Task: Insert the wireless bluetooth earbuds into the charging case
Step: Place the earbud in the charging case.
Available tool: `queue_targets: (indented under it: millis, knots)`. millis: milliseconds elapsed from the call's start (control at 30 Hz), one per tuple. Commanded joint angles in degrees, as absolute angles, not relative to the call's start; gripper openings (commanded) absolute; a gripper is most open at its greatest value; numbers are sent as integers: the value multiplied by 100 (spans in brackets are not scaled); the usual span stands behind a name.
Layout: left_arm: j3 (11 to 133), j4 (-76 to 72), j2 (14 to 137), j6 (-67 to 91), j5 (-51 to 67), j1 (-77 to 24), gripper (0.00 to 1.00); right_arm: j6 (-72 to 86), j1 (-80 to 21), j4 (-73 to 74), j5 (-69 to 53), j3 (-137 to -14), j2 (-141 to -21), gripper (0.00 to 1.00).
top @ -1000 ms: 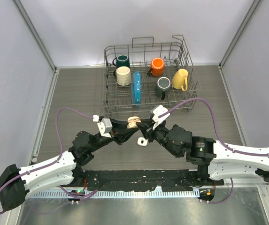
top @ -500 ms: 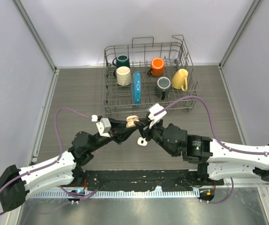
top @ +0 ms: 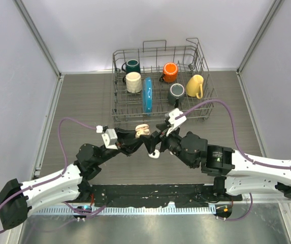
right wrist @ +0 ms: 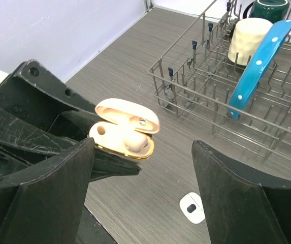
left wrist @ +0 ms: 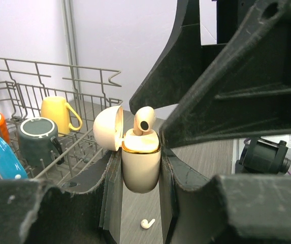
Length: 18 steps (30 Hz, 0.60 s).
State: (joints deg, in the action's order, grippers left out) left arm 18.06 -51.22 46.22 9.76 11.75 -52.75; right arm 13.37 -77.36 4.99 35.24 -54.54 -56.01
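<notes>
**deskwatcher:** Grey wood-look table (top: 79, 96), and the cream charging case (left wrist: 141, 173) is held up off it with its lid flipped open. One earbud (left wrist: 144, 121) pokes out of the top. Another earbud (left wrist: 147, 222) lies on the table right underneath.

**rackfan:** What's holding it?

**deskwatcher:** That's the left gripper (left wrist: 140, 157), clamped on the case's sides. Just above it is the right gripper (right wrist: 144, 152), fingers spread wide with the case between them (no contact that I can make out). Further back sits a wire dish rack (top: 127, 108) with mugs (top: 170, 72) and a blue plate (top: 147, 95).
</notes>
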Motion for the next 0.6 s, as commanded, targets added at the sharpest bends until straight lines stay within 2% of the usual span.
queue_targets:
  millis: [0, 200, 433, 567]
  knots:
    - [1854, -5634, 4526, 853, 1116, -5265, 0, 1880, -7533, 404, 3428, -5713, -5309, 83]
    - [1837, -5634, 4518, 835, 1107, -5265, 0, 2977, -6797, 720, 2884, -5915, -5045, 84]
    - [1854, -5634, 4491, 765, 1107, -5265, 0, 4095, -5460, 1423, 1057, -6161, -5124, 84]
    - [1898, -5625, 4483, 756, 1134, -5265, 0, 4245, -5221, 1424, 204, -6126, -5290, 84]
